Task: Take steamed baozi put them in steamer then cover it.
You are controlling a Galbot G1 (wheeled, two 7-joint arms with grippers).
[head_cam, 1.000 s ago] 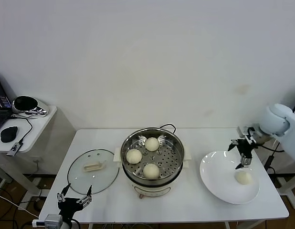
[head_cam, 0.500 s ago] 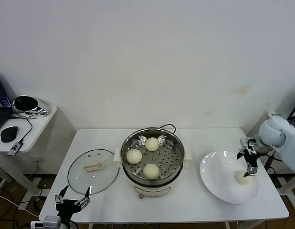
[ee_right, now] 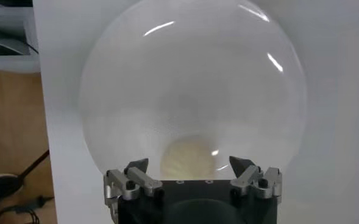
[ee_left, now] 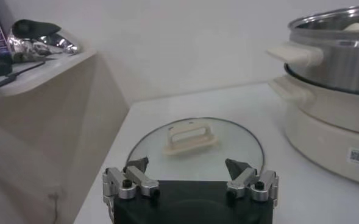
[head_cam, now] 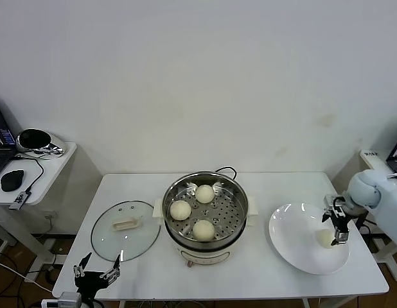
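head view: the right gripper (head_cam: pixel 338 228) hangs wide open and empty just above the last baozi (head_cam: pixel 324 238) on the plate (head_cam: pixel 295 247); left gripper (head_cam: pixel 96 268) idles open, far away. right wrist view: the baozi (ee_right: pixel 190 158) sits between the spread fingertips.

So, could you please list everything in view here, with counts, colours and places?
Round cream-white dough buns: four; three in the steamer, one on the plate.
Round steel steamer pot: one, shiny, cream base, table centre.
Clear glass lid: one, cream handle, flat on the table, on the robot's left of the pot.
Flat white plate: one, to the right.
White table: one.
Left pincer: open, at the table's front edge, near the lid.
Right pincer: open, over the plate's bun.
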